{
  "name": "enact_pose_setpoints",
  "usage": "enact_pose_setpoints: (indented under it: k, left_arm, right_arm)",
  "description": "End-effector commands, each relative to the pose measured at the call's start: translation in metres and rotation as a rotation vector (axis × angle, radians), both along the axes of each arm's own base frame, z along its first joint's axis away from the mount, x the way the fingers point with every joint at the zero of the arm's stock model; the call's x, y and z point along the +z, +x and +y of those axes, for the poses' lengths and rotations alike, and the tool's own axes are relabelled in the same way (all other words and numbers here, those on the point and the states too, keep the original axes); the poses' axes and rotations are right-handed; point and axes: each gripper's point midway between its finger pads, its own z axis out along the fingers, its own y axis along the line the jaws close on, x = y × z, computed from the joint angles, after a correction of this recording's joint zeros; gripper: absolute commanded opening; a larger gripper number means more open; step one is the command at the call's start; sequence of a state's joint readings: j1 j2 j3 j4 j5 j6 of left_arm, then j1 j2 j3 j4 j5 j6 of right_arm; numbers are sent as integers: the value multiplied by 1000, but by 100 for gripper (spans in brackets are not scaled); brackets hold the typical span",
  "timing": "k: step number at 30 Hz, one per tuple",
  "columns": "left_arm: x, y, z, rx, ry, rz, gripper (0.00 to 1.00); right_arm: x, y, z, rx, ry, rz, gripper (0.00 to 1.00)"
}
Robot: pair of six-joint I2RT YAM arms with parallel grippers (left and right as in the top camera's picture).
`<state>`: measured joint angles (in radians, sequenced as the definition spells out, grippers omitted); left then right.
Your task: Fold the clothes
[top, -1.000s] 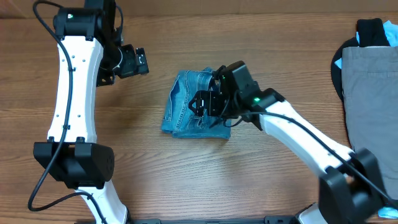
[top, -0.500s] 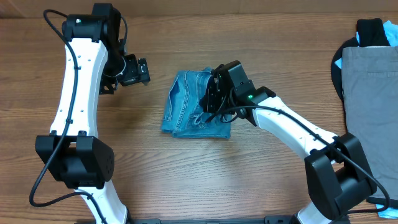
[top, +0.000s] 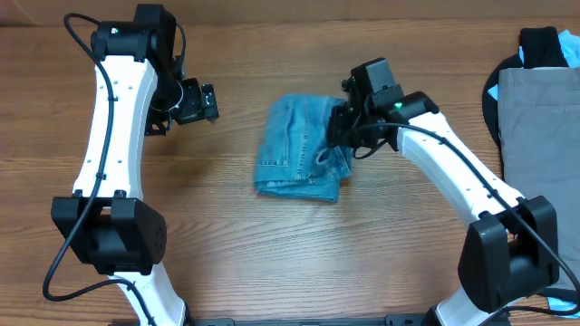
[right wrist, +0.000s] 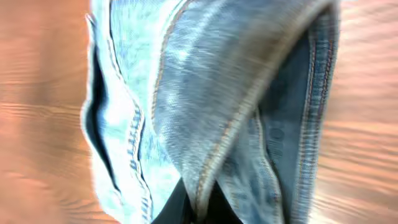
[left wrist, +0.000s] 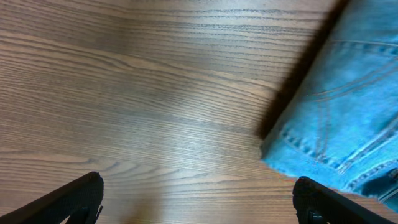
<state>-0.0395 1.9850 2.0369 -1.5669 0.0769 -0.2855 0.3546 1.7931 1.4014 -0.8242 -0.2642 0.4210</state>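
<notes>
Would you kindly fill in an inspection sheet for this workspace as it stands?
Surface: wooden table, no spills seen.
Job's things: jeans, a folded bundle near the centre.
Clutter: grey garment and dark clothes piled at the right edge.
Grippers: left gripper open, apart from the jeans; right gripper shut on the jeans' right edge.
Cables: black cables run along both arms.
Surroundings: nothing seen.
</notes>
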Motion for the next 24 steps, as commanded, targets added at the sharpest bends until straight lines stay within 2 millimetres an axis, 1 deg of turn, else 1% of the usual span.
enact_pose_setpoints:
  k: [1, 4, 8, 10, 12, 14, 15, 16, 17, 18, 19, 22, 24]
  left_arm:
    - [2, -1, -2, -23, 7, -8, 100]
    - [2, -1, -2, -23, 7, -8, 100]
    - [2, -2, -2, -23, 7, -7, 100]
    - [2, -2, -2, -23, 7, -7, 100]
    - [2, -2, -2, -23, 7, -8, 100]
    - [2, -2, -2, -23, 7, -7, 100]
    - [2, -1, -2, -23, 7, -8, 100]
    - [2, -1, -2, -23, 6, -9, 100]
    - [2, -1, -2, -23, 6, -9, 100]
    - [2, -1, -2, -23, 6, -9, 100]
    - [2, -1, -2, -23, 6, -9, 100]
    - [2, -2, -2, -24, 7, -6, 100]
    - [2, -2, -2, -24, 7, -6, 100]
  right_arm:
    - [-13, 4, -33, -43, -155, -12, 4]
    - [-28, -4, -36, -39, -167, 10, 4]
    - [-55, -13, -41, -42, -179, 23, 4]
    - [-69, -19, -50, -60, -218, 30, 4]
    - [-79, -24, -60, -74, -256, 39, 4]
    - [-87, -30, -68, -85, -282, 54, 4]
    - [-89, -31, -69, -87, -284, 58, 4]
    - [-90, -32, -73, -94, -293, 64, 15]
    - [-91, -32, -78, -105, -304, 67, 50]
    - [-91, -32, -80, -108, -305, 69, 72]
    - [-91, -32, -82, -112, -308, 75, 77]
    - [-83, -37, -96, -178, -327, 135, 77]
    - [-71, -38, -104, -205, -336, 167, 74]
